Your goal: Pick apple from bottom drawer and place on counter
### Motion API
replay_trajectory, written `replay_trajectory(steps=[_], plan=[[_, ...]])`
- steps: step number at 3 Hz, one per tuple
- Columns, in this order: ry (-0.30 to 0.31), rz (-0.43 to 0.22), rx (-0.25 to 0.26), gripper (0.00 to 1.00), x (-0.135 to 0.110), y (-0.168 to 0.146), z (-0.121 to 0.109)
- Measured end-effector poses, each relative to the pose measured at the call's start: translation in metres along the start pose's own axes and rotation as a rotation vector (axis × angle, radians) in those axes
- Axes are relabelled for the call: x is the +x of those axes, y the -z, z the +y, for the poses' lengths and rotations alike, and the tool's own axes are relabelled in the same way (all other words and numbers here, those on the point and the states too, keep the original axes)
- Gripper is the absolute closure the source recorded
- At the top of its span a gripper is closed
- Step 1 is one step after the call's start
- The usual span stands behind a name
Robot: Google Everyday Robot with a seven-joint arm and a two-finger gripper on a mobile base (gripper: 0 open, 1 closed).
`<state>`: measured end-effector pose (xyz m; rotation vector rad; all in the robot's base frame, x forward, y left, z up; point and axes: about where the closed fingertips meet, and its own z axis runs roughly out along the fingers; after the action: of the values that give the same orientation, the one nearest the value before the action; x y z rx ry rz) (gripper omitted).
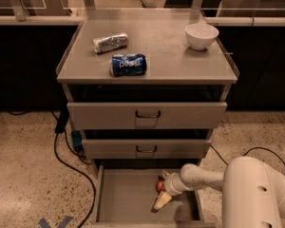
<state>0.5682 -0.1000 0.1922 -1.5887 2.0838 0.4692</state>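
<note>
The apple [159, 185] is a small red-orange fruit lying in the open bottom drawer [123, 194], right of its middle. My gripper [161, 193] reaches into the drawer from the right on a white arm and sits right at the apple, with one pale finger [160, 202] pointing down-left below it. The rest of the gripper covers part of the apple. The counter [166, 46] is the flat grey top of the cabinet above.
On the counter lie a blue Pepsi can [128, 64], a crumpled silver packet [110, 42] and a white bowl [201, 35]. Two closed drawers with dark handles [147, 114] sit above the open one. Black cables [71, 160] run on the floor at the left.
</note>
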Motion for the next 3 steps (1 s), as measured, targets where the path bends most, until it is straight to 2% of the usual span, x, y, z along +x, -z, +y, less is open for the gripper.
replay_trajectory(steps=[1,2,3], plan=[[0.015,0.039,-0.029,0.0,0.017,-0.018,-0.024],[0.011,0.052,-0.035,0.0,0.017,-0.052,-0.026],[0.011,0.053,-0.035,0.0,0.017,-0.052,-0.026]])
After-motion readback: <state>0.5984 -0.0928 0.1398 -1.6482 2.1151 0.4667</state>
